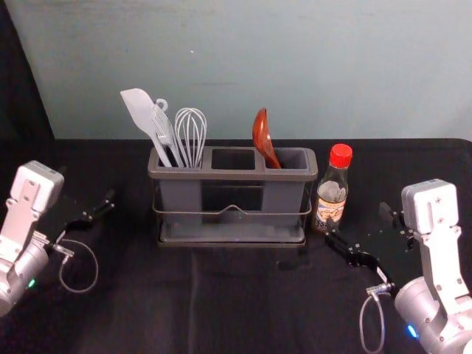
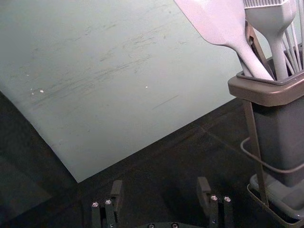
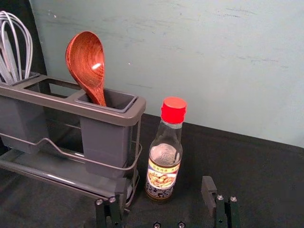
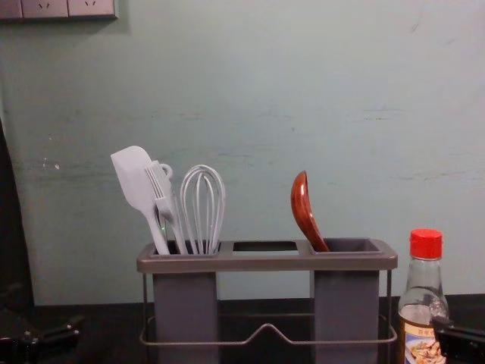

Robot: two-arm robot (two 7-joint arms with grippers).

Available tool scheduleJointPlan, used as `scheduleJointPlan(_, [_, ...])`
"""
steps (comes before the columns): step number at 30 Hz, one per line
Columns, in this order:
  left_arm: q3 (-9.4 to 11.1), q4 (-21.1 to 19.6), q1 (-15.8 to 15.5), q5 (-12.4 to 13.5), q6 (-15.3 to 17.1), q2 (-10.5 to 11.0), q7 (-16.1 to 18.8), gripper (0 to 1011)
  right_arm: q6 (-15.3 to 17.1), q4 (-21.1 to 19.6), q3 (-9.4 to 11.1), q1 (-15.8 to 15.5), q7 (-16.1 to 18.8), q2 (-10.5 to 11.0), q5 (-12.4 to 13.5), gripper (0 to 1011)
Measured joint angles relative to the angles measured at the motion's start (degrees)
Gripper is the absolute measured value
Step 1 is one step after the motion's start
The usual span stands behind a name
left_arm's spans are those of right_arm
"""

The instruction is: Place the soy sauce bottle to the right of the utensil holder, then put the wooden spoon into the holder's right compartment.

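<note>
Just one spoon [image 1: 262, 134], one bottle [image 1: 332, 193] beside one holder [image 1: 230, 176].

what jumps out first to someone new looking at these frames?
Probably the bright red cap on the soy sauce bottle, standing to the right of the utensil holder. Next, the glossy reddish-brown wooden spoon, leaning bowl-up in the holder's right compartment. Then the pale spatula, brush and whisk, bunched in the left compartment.
</note>
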Motion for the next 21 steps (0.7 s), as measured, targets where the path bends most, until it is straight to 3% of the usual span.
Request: scheduleJointPlan(21, [0.0, 0.0, 0.0, 0.0, 0.0, 0.0, 0.0, 1011, 0.0, 0.0, 0.0, 0.0, 0.0, 0.0, 0.0, 1003])
